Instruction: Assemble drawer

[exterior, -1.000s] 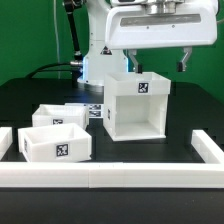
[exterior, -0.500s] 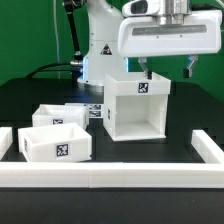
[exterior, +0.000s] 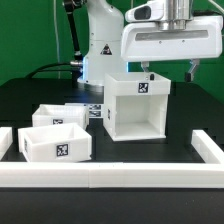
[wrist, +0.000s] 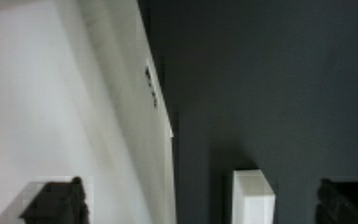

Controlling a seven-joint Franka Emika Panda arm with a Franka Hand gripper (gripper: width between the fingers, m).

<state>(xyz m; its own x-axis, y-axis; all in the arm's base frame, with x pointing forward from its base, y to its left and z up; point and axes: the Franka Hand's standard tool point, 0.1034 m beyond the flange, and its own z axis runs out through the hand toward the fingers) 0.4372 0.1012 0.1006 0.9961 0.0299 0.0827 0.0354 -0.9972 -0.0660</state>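
Note:
The drawer's tall white housing (exterior: 137,106) stands upright in the middle of the black table, open side facing the front, with a tag on its top front edge. Two small open-top trays lie at the exterior view's left, one in front (exterior: 55,142) and one behind (exterior: 62,116). My gripper (exterior: 169,70) hangs open and empty above the housing's right top edge, one finger over the housing and the other past its right side. In the wrist view the housing's white wall (wrist: 69,110) fills one side, and my gripper (wrist: 202,205) straddles its edge with dark fingertips (wrist: 55,200).
Long low white border rails run along the front (exterior: 110,177) and at the exterior view's right (exterior: 206,147). A white rail end (wrist: 250,195) shows between my fingers in the wrist view. The marker board (exterior: 93,108) lies flat between the trays and the housing.
My gripper has moved toward the exterior view's right and slightly down, from over the housing's right part to over its right edge. The housing and trays have not moved.

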